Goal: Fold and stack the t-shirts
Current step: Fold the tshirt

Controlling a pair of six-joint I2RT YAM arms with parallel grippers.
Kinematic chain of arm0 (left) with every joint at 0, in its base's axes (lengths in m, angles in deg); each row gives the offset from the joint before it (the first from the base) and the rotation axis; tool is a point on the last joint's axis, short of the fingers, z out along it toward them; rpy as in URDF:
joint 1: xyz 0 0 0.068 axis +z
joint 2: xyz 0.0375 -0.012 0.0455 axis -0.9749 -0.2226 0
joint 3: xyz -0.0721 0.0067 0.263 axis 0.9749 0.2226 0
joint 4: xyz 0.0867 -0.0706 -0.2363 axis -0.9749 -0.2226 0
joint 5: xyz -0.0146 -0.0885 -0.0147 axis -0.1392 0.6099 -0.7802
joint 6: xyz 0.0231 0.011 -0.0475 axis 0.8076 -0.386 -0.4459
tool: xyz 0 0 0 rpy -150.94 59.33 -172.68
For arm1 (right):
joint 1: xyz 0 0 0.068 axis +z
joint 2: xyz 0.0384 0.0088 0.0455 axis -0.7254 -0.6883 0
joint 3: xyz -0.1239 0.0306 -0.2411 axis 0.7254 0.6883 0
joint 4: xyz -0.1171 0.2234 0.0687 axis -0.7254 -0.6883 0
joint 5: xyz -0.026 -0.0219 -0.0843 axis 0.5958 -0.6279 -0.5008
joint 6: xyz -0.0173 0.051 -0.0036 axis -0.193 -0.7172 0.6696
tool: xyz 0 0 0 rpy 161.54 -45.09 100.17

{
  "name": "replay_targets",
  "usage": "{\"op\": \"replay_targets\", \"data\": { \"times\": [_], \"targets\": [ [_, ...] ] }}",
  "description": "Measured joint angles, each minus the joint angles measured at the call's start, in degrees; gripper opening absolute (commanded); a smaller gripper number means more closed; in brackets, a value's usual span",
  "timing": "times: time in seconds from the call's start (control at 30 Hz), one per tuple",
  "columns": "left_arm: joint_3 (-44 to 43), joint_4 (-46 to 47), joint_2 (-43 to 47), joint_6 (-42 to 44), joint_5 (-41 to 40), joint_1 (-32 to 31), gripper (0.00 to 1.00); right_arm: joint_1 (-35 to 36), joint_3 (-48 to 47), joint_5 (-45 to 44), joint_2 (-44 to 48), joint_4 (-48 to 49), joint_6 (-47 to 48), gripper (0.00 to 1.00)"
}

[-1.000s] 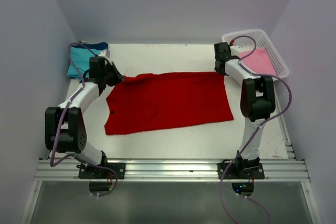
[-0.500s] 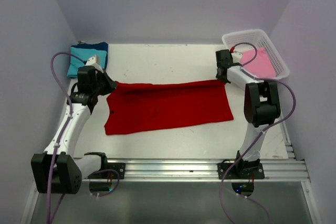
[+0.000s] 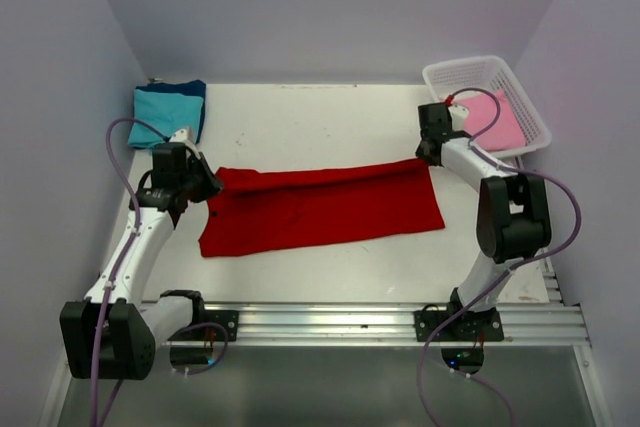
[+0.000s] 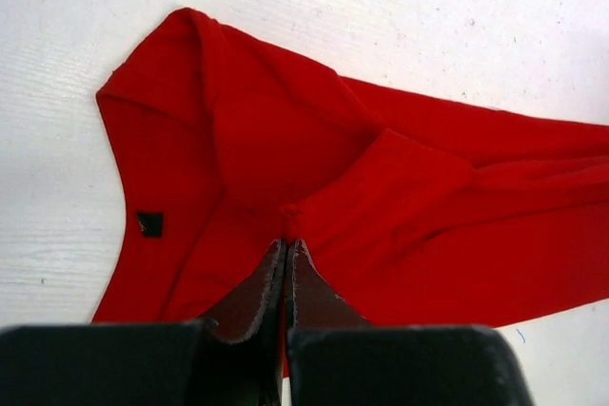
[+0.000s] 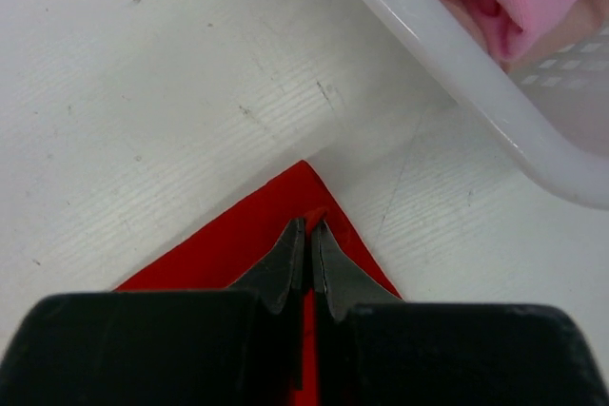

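Top external: white table (image 3: pixel 320 122); bright red cloth t-shirt (image 3: pixel 330 215) spread mid-table, far edge raised. Clamped tight on that edge, one at each end: left gripper (image 3: pixel 207 185), right gripper (image 3: pixel 424 154). Best carried level toward near hem, edges matched.

Setting was a robotics lab test cell: a scuffed white flat tabletop (image 3: pixel 320 117) boxed in on three sides by plain pale lilac wall panels (image 3: pixel 330 7). A black-and-white jointed left arm (image 3: pixel 135 247) and matching right arm (image 3: pixel 505 217) were bolted to a silver slotted aluminium rail (image 3: pixel 330 322) at the near edge. Loose purple cables (image 3: pixel 577 212) trailed along both arms.
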Motion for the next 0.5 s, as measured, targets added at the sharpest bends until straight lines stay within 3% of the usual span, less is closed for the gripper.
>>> {"op": "replay_targets", "data": {
  "times": [0.5],
  "targets": [
    [2.10, -3.23, 3.37, 0.00, -0.24, 0.00, 0.00, 0.46, 8.68, 1.84, 4.66, 0.55, 0.24, 0.00]
  ]
}}
